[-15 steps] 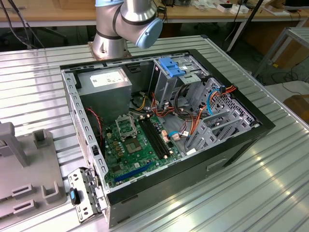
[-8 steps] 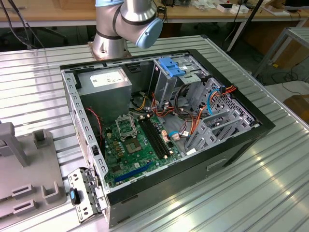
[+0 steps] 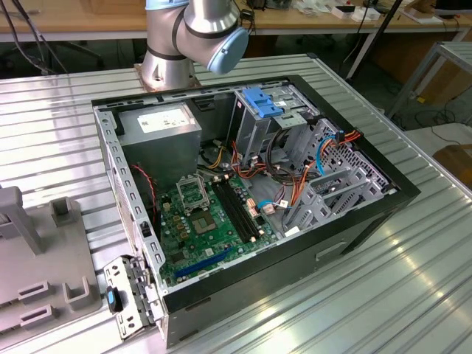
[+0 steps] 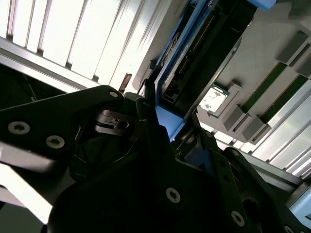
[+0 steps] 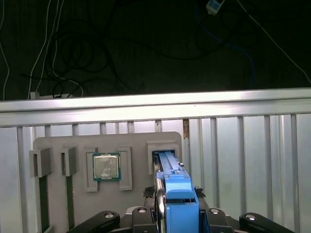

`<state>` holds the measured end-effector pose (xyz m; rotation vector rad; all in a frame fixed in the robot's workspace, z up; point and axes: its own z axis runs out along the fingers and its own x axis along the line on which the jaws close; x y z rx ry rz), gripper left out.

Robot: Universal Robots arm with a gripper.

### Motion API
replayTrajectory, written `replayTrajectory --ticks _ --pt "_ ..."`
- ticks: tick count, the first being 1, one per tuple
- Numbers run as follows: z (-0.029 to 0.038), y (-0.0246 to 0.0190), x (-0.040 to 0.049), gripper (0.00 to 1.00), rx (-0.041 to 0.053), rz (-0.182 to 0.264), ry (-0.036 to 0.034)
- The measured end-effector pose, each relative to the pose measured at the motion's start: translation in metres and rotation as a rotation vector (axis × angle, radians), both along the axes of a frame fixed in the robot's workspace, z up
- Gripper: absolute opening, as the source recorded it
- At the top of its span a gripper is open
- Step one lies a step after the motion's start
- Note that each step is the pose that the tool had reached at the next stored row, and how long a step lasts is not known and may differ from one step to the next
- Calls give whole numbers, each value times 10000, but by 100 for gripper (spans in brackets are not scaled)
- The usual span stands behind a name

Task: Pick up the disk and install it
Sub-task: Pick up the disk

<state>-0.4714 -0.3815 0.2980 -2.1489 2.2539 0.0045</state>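
the disk (image 5: 177,194) is pinched edge-on by the gripper (image 5: 178,213), its far end lined up with a slot (image 5: 156,160) of the tray (image 5: 73,145), beside a chip (image 5: 106,166); whether it is seated there cannot be told.

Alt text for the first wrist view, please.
The blue-framed disk stands on edge in a slot of a grey holder tray, the gripper at one end. A processor chip lies in a neighbouring pocket; the tray rests on a ribbed metal table.
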Motion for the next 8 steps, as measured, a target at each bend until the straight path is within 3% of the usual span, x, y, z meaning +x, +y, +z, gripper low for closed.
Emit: replayTrajectory --ticks 8 --pt "-5 0 -7 40 -1 0 1"
